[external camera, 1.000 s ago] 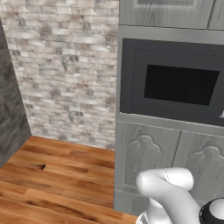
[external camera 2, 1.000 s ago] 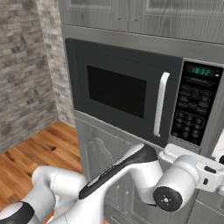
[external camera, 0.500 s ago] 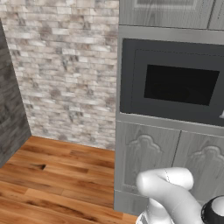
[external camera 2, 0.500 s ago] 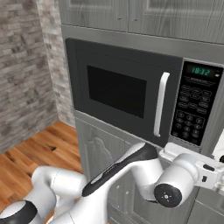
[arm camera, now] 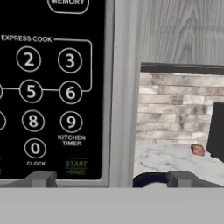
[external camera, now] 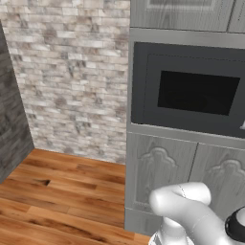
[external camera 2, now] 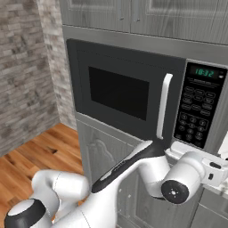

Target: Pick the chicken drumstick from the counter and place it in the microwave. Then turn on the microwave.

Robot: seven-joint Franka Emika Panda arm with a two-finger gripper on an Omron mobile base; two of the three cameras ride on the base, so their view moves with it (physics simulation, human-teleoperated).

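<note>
We are facing the microwave [external camera 2: 133,98]; its door [external camera 2: 118,91] is sitting closed, the white handle [external camera 2: 163,106] running upright just beside the keypad [arm camera: 48,92]. We are holding the gripper [arm camera: 111,178] right at the keypad's lower corner, near the START button [arm camera: 75,165], fingertips [arm camera: 41,178] spread apart, grasping nothing. The counter [arm camera: 175,159] is lying beyond. We cannot make out the drumstick.
</note>
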